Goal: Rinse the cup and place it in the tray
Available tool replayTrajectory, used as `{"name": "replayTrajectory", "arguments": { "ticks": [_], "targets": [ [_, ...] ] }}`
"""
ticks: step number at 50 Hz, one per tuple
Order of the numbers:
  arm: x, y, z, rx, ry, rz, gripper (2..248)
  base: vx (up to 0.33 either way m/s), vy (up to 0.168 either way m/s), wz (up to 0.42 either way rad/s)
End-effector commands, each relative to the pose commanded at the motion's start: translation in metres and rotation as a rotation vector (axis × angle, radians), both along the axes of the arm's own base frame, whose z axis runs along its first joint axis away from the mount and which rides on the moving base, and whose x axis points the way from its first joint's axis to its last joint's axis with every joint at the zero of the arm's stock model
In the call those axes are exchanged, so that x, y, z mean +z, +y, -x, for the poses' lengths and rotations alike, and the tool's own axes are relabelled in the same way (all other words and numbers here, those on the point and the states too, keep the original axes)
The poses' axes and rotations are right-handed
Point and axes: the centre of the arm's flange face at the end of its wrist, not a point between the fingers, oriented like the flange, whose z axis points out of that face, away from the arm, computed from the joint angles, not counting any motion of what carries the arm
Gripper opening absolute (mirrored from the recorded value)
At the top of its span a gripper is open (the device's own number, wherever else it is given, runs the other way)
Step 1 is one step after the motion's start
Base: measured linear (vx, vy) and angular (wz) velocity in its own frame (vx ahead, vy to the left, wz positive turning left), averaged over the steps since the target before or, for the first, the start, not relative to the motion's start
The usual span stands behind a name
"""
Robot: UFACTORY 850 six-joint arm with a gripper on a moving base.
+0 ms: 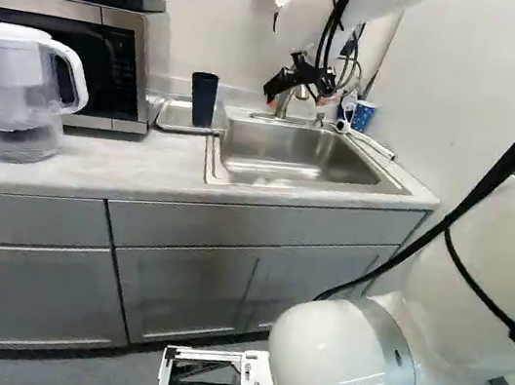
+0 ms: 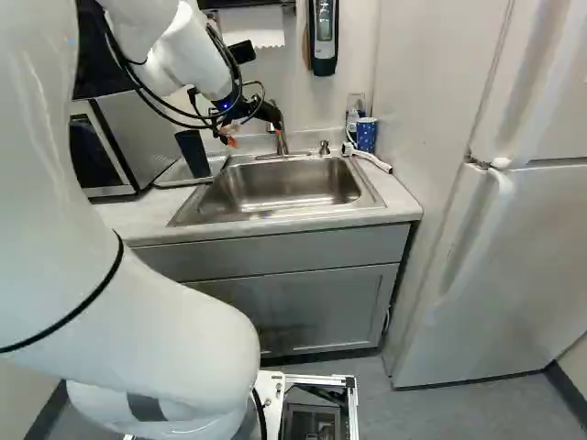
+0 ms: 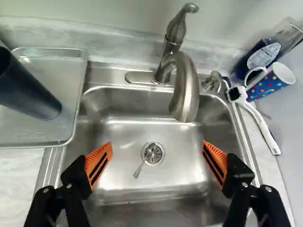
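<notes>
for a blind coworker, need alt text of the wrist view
Open gripper above a steel sink with a spoon at the drain; a dark cup stands in a tray beside it, a brush and polka-dot mug opposite.

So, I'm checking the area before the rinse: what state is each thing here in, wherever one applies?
Gripper: open, above the sink
Dark cup: upright, on the tray
Tray: flat
Faucet: no water running
Spoon: lying in the sink
Mug: upright
Brush: lying beside the sink
Soap bottle: part full
Pitcher: upright, some water inside
Microwave: shut
Fridge: shut
Cabinet doors: shut
</notes>
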Motion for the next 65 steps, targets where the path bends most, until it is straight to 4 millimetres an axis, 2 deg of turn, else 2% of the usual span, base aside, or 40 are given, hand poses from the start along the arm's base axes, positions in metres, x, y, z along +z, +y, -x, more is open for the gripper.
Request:
{"name": "replayTrajectory", "arguments": {
  "ticks": [6, 65],
  "targets": [
    [-0.0004, -0.0081, 0.0000, -0.020, 0.006, 0.002, 247, 0.000, 0.000, 0.000],
    [-0.0004, -0.0081, 0.0000, -0.020, 0.006, 0.002, 247, 0.000, 0.000, 0.000]
  ]
}}
